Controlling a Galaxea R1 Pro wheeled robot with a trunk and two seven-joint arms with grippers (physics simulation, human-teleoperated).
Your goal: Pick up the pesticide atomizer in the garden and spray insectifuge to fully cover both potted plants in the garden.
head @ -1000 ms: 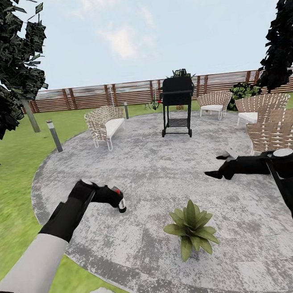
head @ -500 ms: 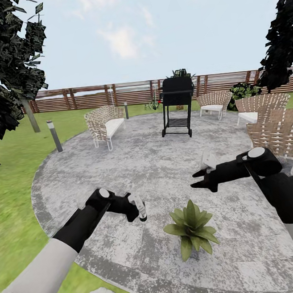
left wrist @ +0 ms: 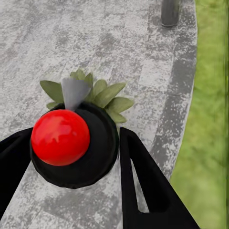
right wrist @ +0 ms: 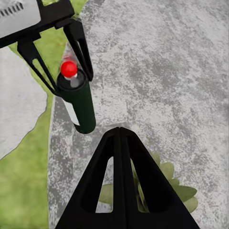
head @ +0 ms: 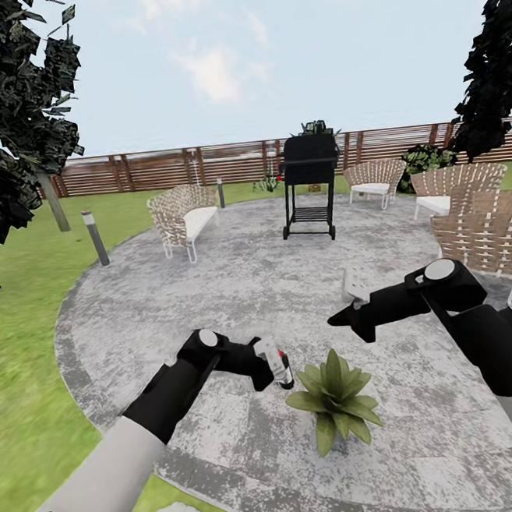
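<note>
Dark green pesticide atomizer (head: 281, 365), clenched in the left gripper (head: 268, 364), is being carried closer to the potted plant (head: 334, 397); the right gripper's (head: 342, 317) fingers are closed together.

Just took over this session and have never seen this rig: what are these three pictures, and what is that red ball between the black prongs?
The wide picture is from the robot's head, looking down over its two black-and-white arms. The other two come from cameras on each wrist, looking along that arm's claw. The left claw is shut on the pesticide atomizer, a dark bottle with a white label. The red ball is the knob on its top, seen end-on. Just beyond it on the grey patio is a potted plant with pointed green leaves. The right claw is shut, holds nothing and hangs above the plant. Chairs and a grill stand farther back.
</note>
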